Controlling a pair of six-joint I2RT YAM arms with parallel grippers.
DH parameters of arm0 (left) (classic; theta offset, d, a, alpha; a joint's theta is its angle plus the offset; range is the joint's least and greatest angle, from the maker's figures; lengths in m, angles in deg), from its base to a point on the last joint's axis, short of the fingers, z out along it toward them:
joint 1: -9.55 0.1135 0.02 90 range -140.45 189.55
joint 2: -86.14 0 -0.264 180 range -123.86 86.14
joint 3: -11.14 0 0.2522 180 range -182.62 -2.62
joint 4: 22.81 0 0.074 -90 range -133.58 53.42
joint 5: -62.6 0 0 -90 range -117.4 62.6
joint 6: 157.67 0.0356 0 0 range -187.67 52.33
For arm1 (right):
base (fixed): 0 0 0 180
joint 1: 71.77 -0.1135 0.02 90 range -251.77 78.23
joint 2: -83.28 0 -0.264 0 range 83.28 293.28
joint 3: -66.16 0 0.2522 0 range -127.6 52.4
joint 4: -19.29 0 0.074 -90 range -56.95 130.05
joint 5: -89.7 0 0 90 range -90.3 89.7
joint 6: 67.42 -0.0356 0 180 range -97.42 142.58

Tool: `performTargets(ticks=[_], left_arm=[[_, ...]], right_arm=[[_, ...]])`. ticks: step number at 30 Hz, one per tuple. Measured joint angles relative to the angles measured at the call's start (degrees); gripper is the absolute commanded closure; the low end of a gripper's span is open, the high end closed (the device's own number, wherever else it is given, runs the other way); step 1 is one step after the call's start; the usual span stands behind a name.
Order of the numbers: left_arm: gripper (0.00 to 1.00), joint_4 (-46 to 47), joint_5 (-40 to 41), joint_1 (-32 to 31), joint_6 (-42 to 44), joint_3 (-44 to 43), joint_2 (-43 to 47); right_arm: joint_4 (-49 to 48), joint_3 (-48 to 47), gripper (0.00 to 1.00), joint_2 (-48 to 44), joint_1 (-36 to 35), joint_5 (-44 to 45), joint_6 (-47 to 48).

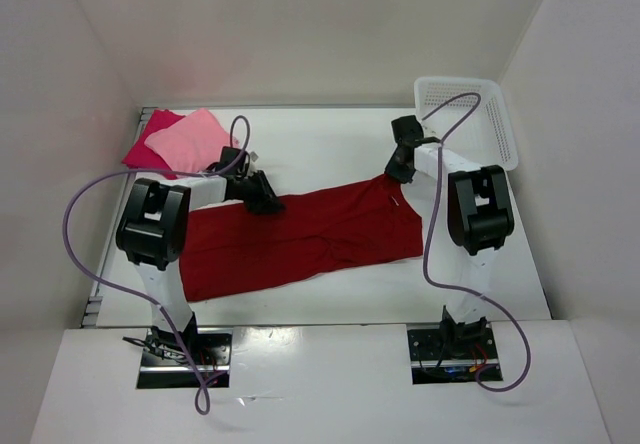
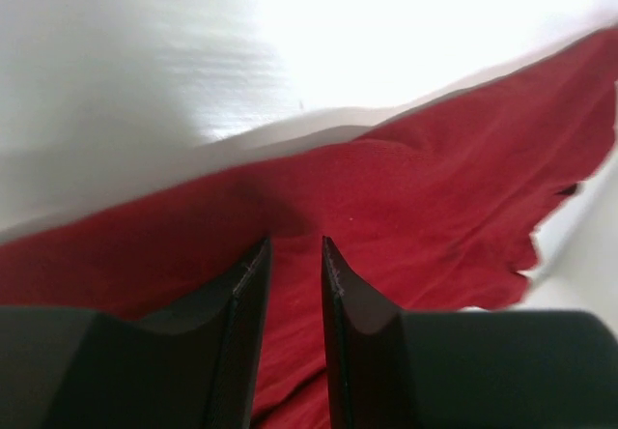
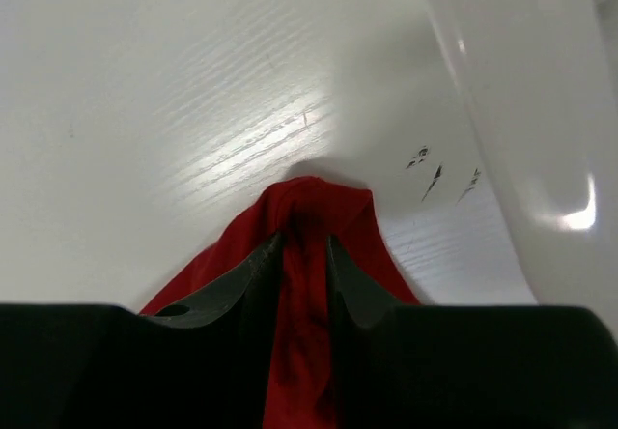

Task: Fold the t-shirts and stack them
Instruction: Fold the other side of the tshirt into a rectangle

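Both left hand (image 2: pixel 294 243) and right hand (image 3: pixel 304 239) clamped on dark red t-shirt (image 1: pixel 300 239), long axis left-right.

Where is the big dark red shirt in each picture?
Top camera: the dark red shirt lies spread across the middle of the table, between the two arms.
Left wrist camera: the shirt fills the lower and right part, held in the left gripper.
Right wrist camera: a bunched corner sits at the bottom middle, pinched in the right gripper.
Shared landmark: the white table behind the shirt.
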Motion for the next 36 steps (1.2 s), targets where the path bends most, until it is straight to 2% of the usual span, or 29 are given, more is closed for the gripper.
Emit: performTargets(ticks=[5,6,8,12,16,26,33,36], left_arm=[[0.65,3.1,-5.7,4.7,-2.4,1.8,-1.0],[0.65,3.3,-6.3,5.5,-2.5,2.1,-1.0],[0.65,3.5,-6.7,6.6,-2.5,2.4,-0.9],[0.65,3.9,-6.8,7.4,-2.4,3.3,-0.2],[0.65,4.0,-5.9,7.5,-2.2,4.2,0.7],[0.65,3.7,-4.3,7.6,-2.2,5.2,1.9],[0.65,3.8,-4.3,7.6,-2.2,5.2,1.9],[0.65,3.8,-4.3,7.6,-2.2,5.2,1.9]], right_arm=[[0.0,-0.8,0.7,2.4,0.0,0.5,-0.2],[0.0,-1.6,0.73,3.1,0.0,0.4,-0.2],[-0.3,-3.2,0.77,4.5,0.0,0.2,-0.3],[-0.9,-5.1,0.77,6.4,0.0,-0.7,-0.4],[-1.0,-5.3,0.68,6.2,-0.3,-1.9,-0.5],[-2.1,-7.2,0.65,5.0,-0.4,-8.4,0.7],[-2.1,-8.4,0.72,8.5,-0.4,-10.9,1.2],[-2.3,-8.5,0.79,9.1,-0.4,-11.5,1.3]])
